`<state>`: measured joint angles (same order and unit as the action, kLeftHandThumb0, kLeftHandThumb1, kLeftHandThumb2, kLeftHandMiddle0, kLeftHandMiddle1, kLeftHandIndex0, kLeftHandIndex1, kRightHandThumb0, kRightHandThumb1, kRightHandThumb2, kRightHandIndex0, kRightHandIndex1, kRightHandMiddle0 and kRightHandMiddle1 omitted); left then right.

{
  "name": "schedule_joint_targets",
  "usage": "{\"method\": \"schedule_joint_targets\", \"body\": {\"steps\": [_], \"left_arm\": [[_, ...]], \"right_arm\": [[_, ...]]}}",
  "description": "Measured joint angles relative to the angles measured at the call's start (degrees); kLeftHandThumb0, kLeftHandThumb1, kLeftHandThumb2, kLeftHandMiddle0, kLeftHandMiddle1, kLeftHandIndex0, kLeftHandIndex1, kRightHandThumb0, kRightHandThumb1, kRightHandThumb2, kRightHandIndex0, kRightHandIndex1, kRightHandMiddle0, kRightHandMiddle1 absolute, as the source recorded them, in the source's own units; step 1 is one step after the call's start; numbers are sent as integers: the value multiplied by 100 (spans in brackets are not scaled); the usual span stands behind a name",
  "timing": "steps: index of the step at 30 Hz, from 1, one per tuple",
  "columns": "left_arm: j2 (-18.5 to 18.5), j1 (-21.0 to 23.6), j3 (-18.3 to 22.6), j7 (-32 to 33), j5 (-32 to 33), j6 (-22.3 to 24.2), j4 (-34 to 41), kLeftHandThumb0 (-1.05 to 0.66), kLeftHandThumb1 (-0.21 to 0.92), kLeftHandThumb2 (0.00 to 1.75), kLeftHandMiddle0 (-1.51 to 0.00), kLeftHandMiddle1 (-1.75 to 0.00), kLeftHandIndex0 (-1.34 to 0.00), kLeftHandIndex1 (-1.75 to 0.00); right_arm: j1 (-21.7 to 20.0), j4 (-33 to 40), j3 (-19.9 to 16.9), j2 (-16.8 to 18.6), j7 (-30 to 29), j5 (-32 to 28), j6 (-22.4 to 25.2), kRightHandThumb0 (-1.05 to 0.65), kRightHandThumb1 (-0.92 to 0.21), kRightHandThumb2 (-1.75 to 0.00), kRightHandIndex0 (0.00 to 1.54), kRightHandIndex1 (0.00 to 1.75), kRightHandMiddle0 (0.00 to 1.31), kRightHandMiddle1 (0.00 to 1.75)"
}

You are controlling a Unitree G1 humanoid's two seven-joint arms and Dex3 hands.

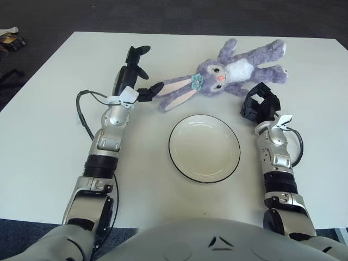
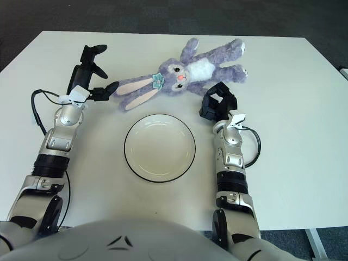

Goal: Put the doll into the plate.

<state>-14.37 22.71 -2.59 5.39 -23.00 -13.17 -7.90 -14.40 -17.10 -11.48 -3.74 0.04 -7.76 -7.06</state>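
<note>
The doll, a purple plush rabbit, lies on its back on the white table, just beyond the far rim of the plate. Its body runs toward the far right and its long ears trail toward the near left. The plate is empty; doll and plate are near but apart.

The left hand is at the ear tips, fingers spread wide, one finger high and another low beside the nearer ear. Nothing is held yet. The right hand shows just beside the doll's lower body, on its near side, fingers loosely curled and holding nothing.

The step in hand looks like the left-hand reach to grasp. An ear alone is a floppy hold: the body would probably dangle and swing. It would be better to close the fingers across both ears close to the head, or to slide further toward the head before closing. The right hand could take the body or a leg so the doll lifts level. The lift should clear the plate rim, then bring the doll toward the robot and lower it with the body centred. The doll looks longer than the plate is wide, so limbs and ears will likely hang over.
</note>
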Motion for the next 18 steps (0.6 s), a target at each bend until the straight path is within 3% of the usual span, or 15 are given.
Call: {"method": "schedule_joint_targets", "body": {"steps": [2,6,9,18], "left_arm": [[-34,59,-58,67,-160,-45,-6,-89,61,63,-7,-163,0,-89],[-64,127,-158,171,-375,-109,-34,-92,67,58,-1,-124,0,-86],[-95,176,-281,281,-652,-110,-57,-94,72,53,0,-108,0,-83],[-108,330,-662,304,-1188,54,31,-93,74,49,0,-102,0,-92]], "right_arm": [[-1,0,1,-1,8,0,1,-49,-29,-135,105,175,64,175],[2,1,2,-1,12,0,1,-49,-29,-135,105,175,64,175],[4,1,4,-1,12,1,1,-49,-29,-135,105,175,64,175],[9,1,4,-13,21,2,1,-49,-28,-136,105,175,64,175]]}}
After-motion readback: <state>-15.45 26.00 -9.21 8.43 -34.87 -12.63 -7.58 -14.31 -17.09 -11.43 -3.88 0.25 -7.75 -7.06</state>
